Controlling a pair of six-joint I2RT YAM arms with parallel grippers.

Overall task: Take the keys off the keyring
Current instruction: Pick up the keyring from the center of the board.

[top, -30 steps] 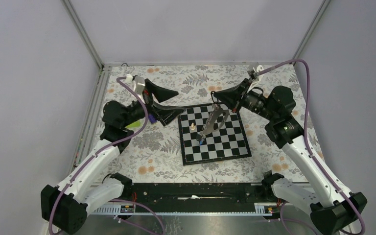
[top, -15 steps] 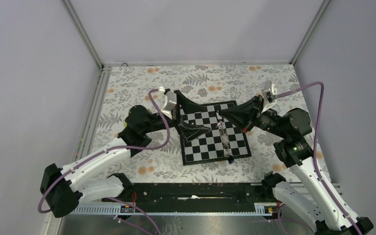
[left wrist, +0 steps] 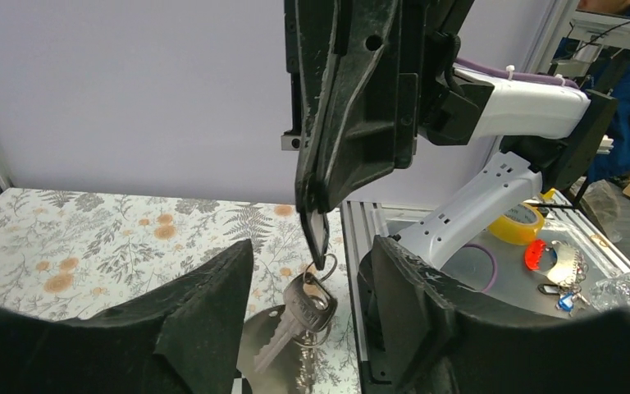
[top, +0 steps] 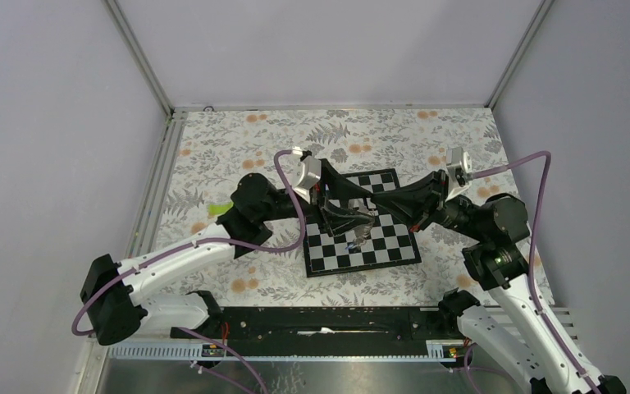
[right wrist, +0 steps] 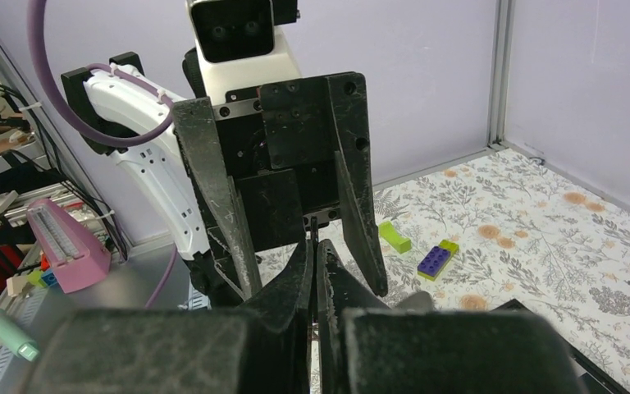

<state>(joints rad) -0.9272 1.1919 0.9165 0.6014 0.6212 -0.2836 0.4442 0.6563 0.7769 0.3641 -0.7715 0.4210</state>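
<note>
l jaws moved in, apart round silvery keys (left wrist: 299, 316); r jaws clamp keyring (left wrist: 315, 234).

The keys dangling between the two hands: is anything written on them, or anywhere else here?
No readable text anywhere.
The keys: any stamp is too blurred to read.
The chessboard: plain squares, no letters or numbers showing.
The yellow tape roll: no lettering visible.

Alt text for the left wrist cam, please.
The right gripper reaches down from above, shut on the keyring, with the keys dangling below it. The left gripper is open, straddling the keys without touching them, above a floral tablecloth.
</note>
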